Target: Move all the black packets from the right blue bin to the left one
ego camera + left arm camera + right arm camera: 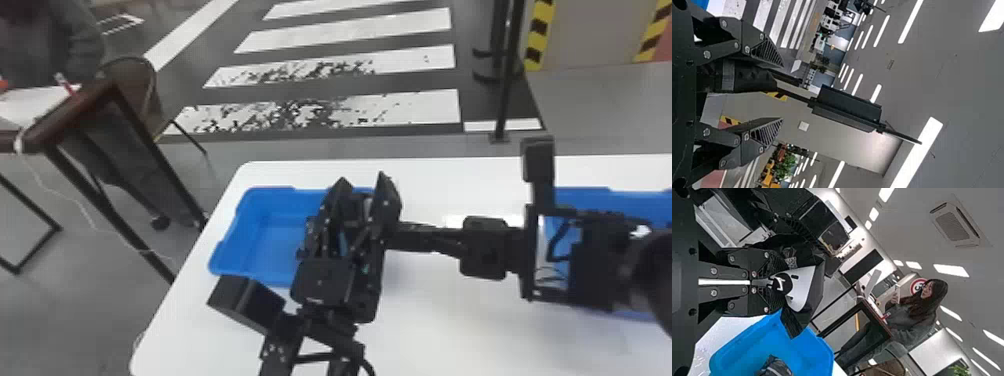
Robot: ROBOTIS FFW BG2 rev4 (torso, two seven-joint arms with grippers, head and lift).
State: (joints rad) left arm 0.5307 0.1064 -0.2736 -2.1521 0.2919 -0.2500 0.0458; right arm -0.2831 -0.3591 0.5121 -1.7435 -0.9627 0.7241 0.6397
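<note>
1. Dropping into the left bin [270, 235] seems intended: a packet [803, 288] appears pinched by the right gripper [783, 286].
2. The left gripper [363, 179] is held spread above, perhaps for receiving.
3. Another packet [773, 367] is contained left.

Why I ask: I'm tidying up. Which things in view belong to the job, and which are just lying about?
Part of the job:
left blue bin, with a dark packet inside
right blue bin
black-and-white packet, held in the right pincer
left pincer, open

Just about:
dark-edged desk
black floor post
</note>
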